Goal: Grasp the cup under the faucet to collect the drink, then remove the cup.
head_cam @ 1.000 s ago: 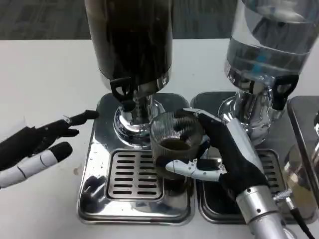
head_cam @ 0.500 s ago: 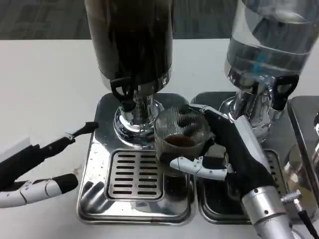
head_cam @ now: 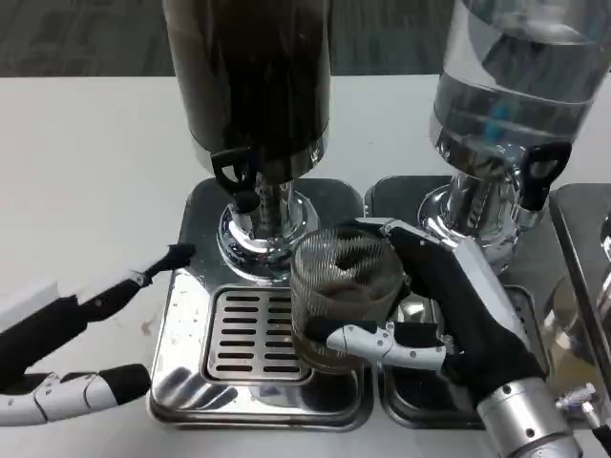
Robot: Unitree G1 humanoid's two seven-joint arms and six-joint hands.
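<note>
Pulling back now, the cup (head_cam: 344, 291) has come away from beneath the dark dispenser's faucet (head_cam: 239, 176) and sits higher and nearer the camera than a second ago, over the right end of the slotted drip tray (head_cam: 258, 334). The right robot hand (head_cam: 434, 305) grips that ribbed glass cup from its right side, thumb (head_cam: 368, 339) wrapped across the front near the base, black palm pressed against the wall, silver forearm running off toward the bottom right corner. A little dark drink shows inside the cup. The left robot hand (head_cam: 72, 339) hovers above the counter (head_cam: 86, 162), left of the drip tray; it holds nothing, fingers spread, one black fingertip (head_cam: 177, 254) reaching just to the tray's left edge. The clear water dispenser (head_cam: 506, 86) stands right of the dark one.
</note>
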